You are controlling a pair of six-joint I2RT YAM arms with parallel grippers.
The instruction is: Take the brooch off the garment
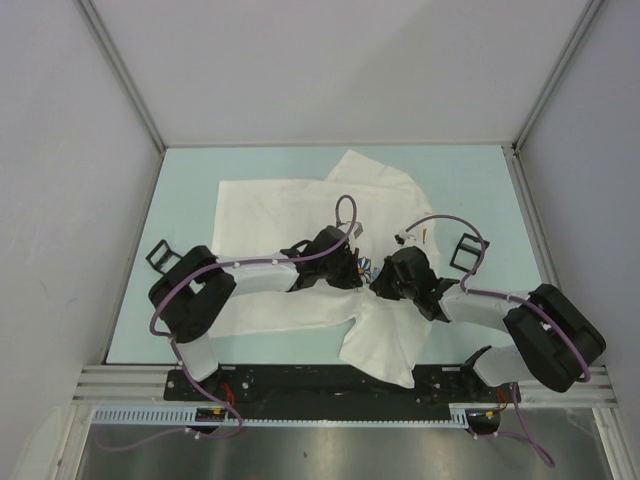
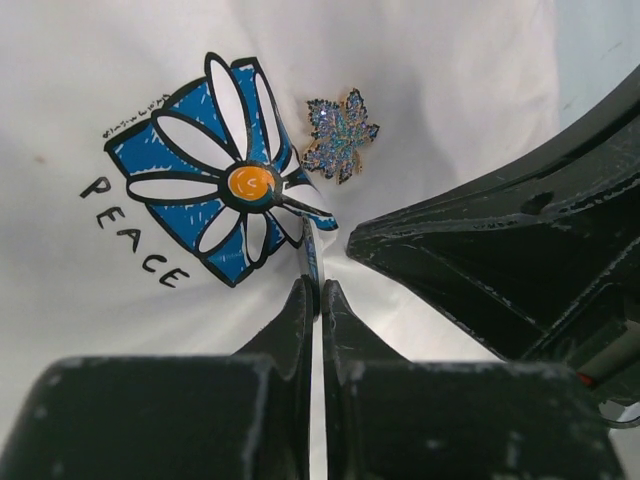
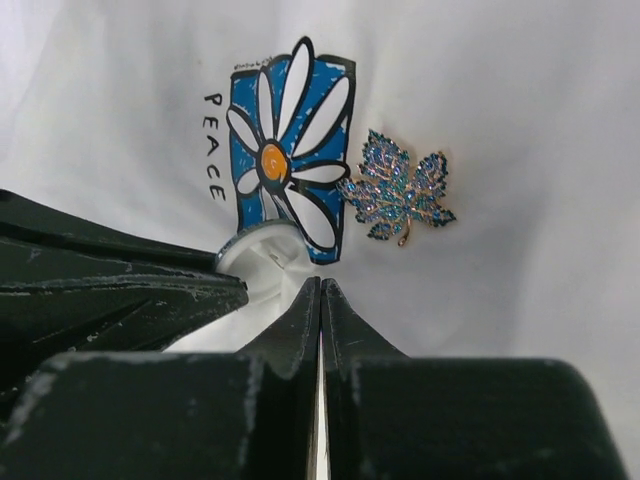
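Left gripper [image 2: 319, 290] pinched on a garment [image 2: 450, 80] fold, right gripper [image 3: 320, 288] closed, brooch [image 3: 395, 188] just beyond both

The left hand [image 2: 318, 292] is closed, pinching a raised fold of the shirt [image 2: 450, 90] at the lower corner of the flower print [image 2: 215, 165]. A glittery, leaf-shaped brooch [image 2: 340, 137] sits just right of the print. The right hand [image 2: 368, 240] has its dark tip beside the fold
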